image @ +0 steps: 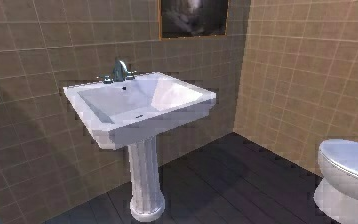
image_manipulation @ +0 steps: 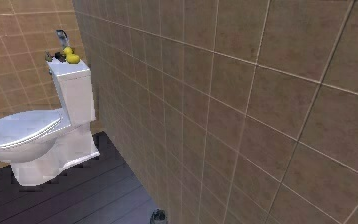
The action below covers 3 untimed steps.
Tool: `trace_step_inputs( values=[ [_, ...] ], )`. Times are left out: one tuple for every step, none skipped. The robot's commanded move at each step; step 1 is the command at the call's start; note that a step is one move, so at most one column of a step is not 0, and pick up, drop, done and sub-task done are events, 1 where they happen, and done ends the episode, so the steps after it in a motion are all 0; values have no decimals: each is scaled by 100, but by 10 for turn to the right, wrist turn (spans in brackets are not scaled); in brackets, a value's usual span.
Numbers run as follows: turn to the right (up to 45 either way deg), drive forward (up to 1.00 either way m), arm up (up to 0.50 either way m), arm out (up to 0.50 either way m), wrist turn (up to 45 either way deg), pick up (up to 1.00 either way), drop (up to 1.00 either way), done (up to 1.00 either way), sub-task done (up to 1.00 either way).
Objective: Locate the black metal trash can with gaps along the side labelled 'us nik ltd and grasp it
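Note:
A small dark round object sits on the dark floor at the arm side view's bottom edge, close to the tiled wall. It is too small to name. A white pedestal sink with a grey faucet stands against the tan tiled wall in the middle of the forward view.
A white toilet sits at the forward view's right edge. The toilet appears again on the arm side view's left, with a small yellow thing on its tank. A dark framed picture hangs above the sink. A tiled wall runs close along the right.

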Motion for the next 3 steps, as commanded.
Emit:
trace_step_inputs(
  values=[
    [0, 0, 0, 0, 0, 100, 0, 0, 0],
    [0, 0, 10, 0, 0, 0, 0, 0, 0],
    [0, 0, 0, 0, 0, 0, 0, 100, 0]
  ],
)
